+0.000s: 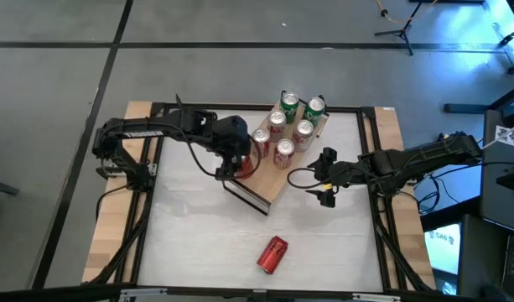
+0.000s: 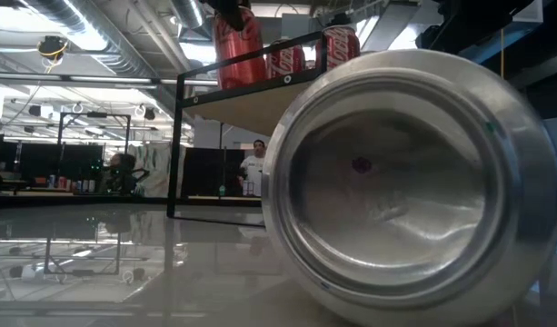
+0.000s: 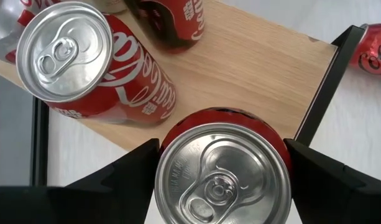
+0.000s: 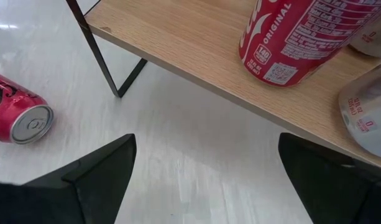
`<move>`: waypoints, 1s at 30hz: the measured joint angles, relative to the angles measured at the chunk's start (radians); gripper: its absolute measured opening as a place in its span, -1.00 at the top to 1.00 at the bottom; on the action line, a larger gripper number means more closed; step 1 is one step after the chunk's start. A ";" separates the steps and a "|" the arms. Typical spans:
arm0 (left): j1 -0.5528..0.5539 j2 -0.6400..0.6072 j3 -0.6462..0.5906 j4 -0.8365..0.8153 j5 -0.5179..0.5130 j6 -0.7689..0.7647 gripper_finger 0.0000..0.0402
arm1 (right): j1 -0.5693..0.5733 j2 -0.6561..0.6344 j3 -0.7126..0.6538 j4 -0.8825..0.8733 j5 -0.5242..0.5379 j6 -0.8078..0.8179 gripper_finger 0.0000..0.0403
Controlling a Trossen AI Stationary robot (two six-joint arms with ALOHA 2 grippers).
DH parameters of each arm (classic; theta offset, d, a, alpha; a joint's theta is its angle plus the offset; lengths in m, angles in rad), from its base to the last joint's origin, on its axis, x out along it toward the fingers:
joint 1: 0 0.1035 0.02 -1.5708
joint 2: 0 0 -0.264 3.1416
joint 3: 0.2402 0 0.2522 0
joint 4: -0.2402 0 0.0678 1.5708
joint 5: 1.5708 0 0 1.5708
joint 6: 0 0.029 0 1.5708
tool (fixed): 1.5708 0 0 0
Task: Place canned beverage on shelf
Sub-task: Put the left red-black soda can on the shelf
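The shelf [image 1: 277,172], a light-wood board with dark end frames, runs slantwise from the table's middle toward the far edge. My left gripper [image 1: 240,168] is opening around a red canned beverage [image 3: 221,174] over the board's near end, beside the dark end frame [image 3: 314,106]. In the low view this can [image 2: 237,45] stands upright with its base at the board [image 2: 251,95]; whether it rests there I cannot tell. My right gripper [image 1: 326,195] waits open to the right of the shelf, over bare table [image 4: 206,162]. My left gripper has the red can between its two fingers [image 3: 131,168], one on each side of the can's upper wall [image 3: 171,134], just below the rim. The fingers slant down from above, coming from the table's left. The can stays upright, lid up, at the shelf's near end.
Several red cans [image 1: 283,151] and two green ones [image 1: 288,101] stand on the shelf's farther part; the nearest red one [image 3: 97,62] is close beside the can at my left gripper. Another red can [image 1: 272,254] lies on its side near the table's front edge, filling the low view [image 2: 414,182].
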 joint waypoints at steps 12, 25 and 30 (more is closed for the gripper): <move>0.000 0.005 -0.004 0.021 -0.004 0.001 -0.66 | 0.000 0.000 0.000 0.000 0.000 0.000 -0.93; 0.000 0.005 -0.004 0.027 -0.002 0.000 -0.64 | 0.000 0.000 0.000 0.000 0.000 0.000 -0.93; 0.000 0.005 -0.004 0.031 -0.001 0.000 -0.64 | 0.000 0.000 0.000 0.000 0.000 0.000 -0.93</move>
